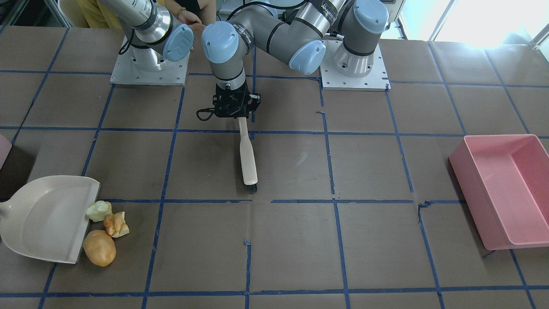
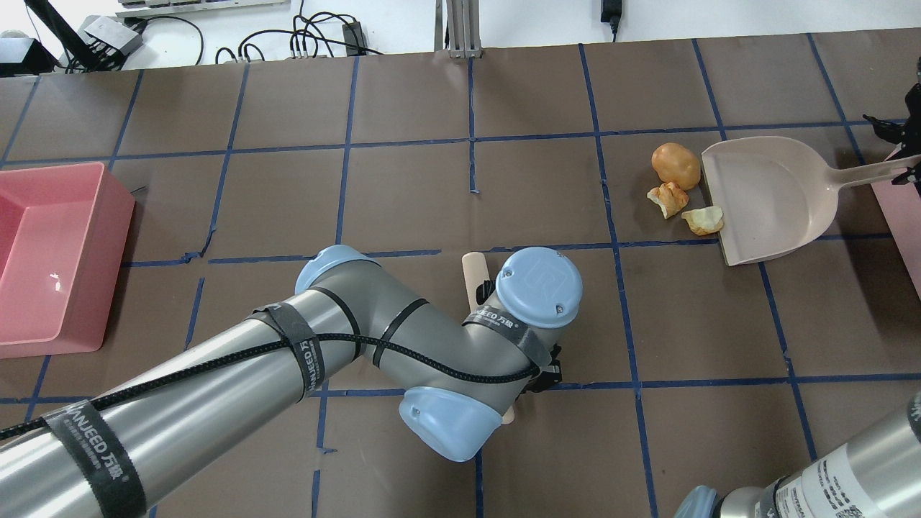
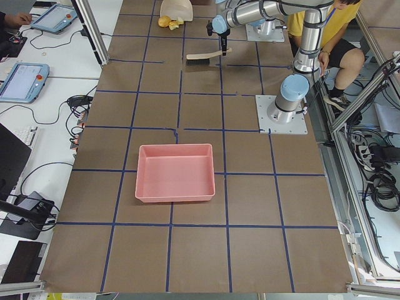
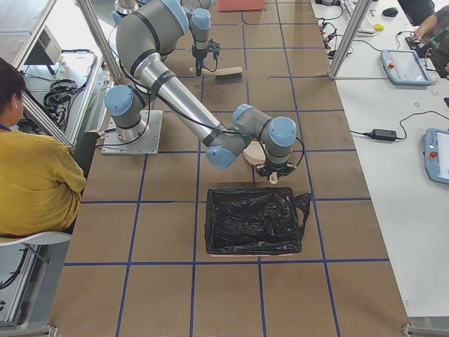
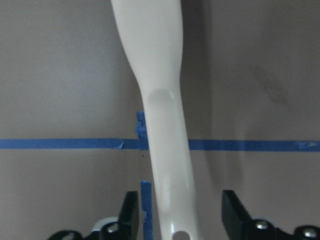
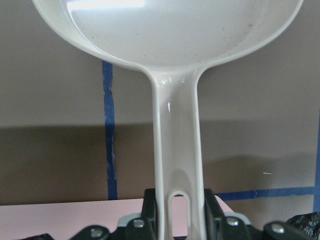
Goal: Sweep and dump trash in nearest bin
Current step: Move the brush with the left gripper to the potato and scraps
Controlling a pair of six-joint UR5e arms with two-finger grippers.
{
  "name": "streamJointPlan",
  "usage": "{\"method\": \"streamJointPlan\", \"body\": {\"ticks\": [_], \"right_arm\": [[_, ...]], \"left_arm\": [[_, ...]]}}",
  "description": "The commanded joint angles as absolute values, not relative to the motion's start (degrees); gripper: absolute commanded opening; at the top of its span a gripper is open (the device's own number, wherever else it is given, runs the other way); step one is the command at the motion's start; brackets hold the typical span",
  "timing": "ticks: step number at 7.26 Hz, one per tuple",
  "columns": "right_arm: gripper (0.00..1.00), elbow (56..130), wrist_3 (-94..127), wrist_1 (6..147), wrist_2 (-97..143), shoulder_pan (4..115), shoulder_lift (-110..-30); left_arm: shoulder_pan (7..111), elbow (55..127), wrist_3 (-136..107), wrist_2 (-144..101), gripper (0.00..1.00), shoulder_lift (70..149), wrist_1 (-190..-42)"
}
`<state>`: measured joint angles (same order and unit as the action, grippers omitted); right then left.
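Note:
The trash lies at the dustpan's open edge: a pale green-white chunk, an orange-and-white chunk and an orange-yellow potato-like oval. My right gripper is shut on the dustpan's handle beside the bin. My left gripper is open, with its fingers on either side of the brush's handle and not touching it. The brush lies flat mid-table. The bin shows as a pale pink sliver, lined with a black bag in the exterior right view.
A large pink rectangular tray stands on the table on my left side. Blue tape lines grid the brown tabletop. A person in yellow sits behind the robot bases.

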<state>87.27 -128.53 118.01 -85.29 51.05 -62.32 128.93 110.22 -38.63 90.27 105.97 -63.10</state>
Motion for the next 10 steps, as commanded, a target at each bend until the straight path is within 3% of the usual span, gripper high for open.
{"method": "streamJointPlan", "body": {"ticks": [1, 6, 7, 10], "right_arm": [[0.00, 87.28, -128.41, 117.95, -85.25, 51.15, -62.31], [0.00, 87.45, -127.18, 117.86, -85.25, 51.68, -62.23], [0.00, 87.54, -127.18, 117.86, -85.25, 51.68, -62.23], [0.00, 87.71, -127.09, 117.69, -85.25, 51.77, -62.05]], "left_arm": [[128.94, 110.30, -38.67, 90.26, 0.08, 105.56, -63.11], [128.15, 107.25, -40.68, 90.44, 0.00, 104.58, -63.28], [127.88, 102.18, -41.22, 90.53, 0.00, 105.72, -67.81], [128.23, 76.65, -46.12, 89.75, 0.00, 122.29, -76.72]]}}
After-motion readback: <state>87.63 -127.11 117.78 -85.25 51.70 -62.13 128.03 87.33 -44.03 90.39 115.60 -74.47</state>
